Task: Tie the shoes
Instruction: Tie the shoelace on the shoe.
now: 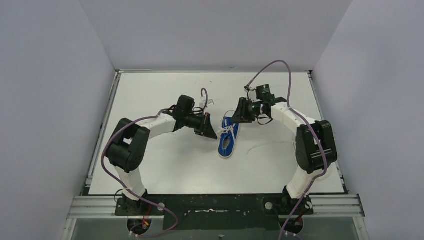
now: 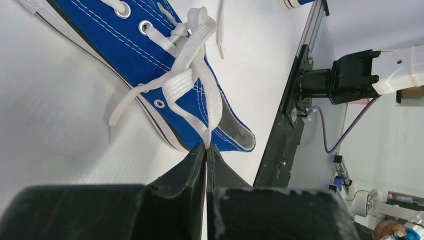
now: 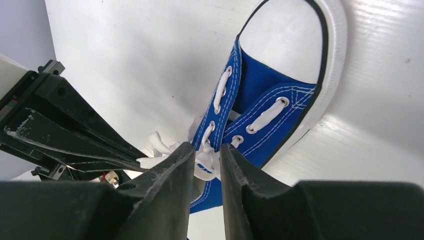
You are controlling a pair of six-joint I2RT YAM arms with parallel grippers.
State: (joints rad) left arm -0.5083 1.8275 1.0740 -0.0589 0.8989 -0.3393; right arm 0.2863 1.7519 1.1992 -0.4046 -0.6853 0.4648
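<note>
One blue shoe lies on the white bench between the two arms, with its heel toward their bases and its toe toward the far wall. Its mouth is open, and grey lining shows inside near the heel.

The canvas carries white stitching and metal eyelets. A white sole runs round it and meets a white toe cap. The white lace is flat. It crosses the eyelets and bunches in loose loops over the tongue, and one free end trails onto the bench.

The left tool is pressed together, pinching a strand of lace at its very tips beside the middle of the shoe. The right tool is narrowly spread over the upper eyelets. A bunch of lace sits in the gap, and we cannot tell whether the fingers touch it.
</note>
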